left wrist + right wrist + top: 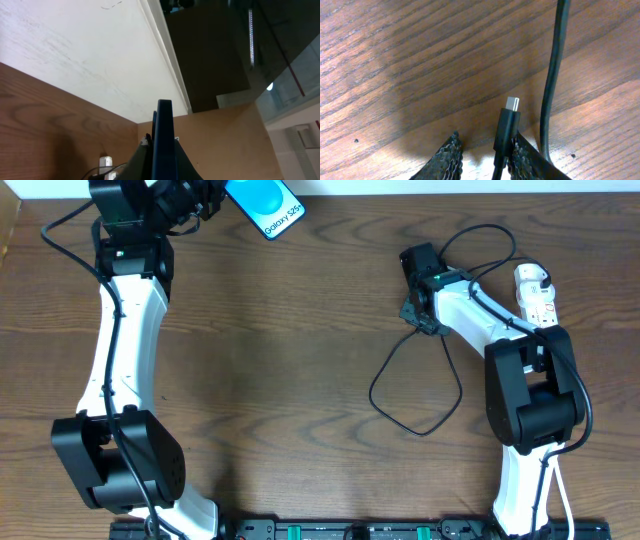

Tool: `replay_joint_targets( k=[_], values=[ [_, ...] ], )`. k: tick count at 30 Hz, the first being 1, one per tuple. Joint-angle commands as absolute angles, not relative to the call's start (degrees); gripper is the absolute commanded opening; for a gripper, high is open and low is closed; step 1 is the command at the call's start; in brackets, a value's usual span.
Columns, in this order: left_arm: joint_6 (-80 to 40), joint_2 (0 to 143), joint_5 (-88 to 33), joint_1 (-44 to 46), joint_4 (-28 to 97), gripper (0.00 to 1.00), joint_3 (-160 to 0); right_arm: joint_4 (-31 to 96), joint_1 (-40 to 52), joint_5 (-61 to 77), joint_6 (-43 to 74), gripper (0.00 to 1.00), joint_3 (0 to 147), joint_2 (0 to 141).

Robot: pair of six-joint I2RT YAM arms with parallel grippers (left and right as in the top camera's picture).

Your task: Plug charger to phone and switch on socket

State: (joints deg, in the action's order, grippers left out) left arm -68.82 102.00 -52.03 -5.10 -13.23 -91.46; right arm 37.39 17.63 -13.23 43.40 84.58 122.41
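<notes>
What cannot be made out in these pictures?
- Slim blue-screened smartphone: charging port; the left gripper covers one end overhead, left wrist shows only an edge.
- Narrow white plastic power strip: switch position; overhead, too small, right arm overlaps it.

Left arm [128, 330]: stretching straight forward from its base, with the forearm fully extended.
Left gripper [205, 202]: turning inward at the wrist, its fingers clamping tight on the phone [265, 205].
Right arm [470, 305]: folding at the elbow, with the forearm angling forward and inward.
Right gripper [485, 142]: pointing down, its jaws standing parted.
</notes>
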Motion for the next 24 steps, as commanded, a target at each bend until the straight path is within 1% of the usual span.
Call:
replay_joint_targets(
  k=[1,2,8,10,17,24],
  values=[
    [-68.82,101.86,-53.04,-5.19,-13.8,0.08,-92.09,37.93,18.17,-11.42,43.4,0.26,83.44,125.8],
    [-68.82,101.86,-53.15,-5.19,-13.8,0.07,-92.09,37.91,18.17,-11.42,43.38,0.24,83.44,125.8],
    [-68.82,101.86,-53.17,-5.19,-13.8,0.08,-92.09,37.91,18.22,-11.4,43.4,0.24,83.44,125.8],
    [-68.84,101.86,-53.17,-5.19,-13.8,0.07,-92.09,37.91,18.22,-11.4,43.4,0.21,83.44,125.8],
    [-68.84,101.86,-53.17,-5.19,-13.8,0.07,-92.09,38.17,18.39,-8.16,43.4,0.23,83.44,125.8],
    [-68.84,101.86,-53.17,-5.19,-13.8,0.08,-92.09,39.18,18.48,-7.75,43.42,0.24,83.44,125.8]
  ],
)
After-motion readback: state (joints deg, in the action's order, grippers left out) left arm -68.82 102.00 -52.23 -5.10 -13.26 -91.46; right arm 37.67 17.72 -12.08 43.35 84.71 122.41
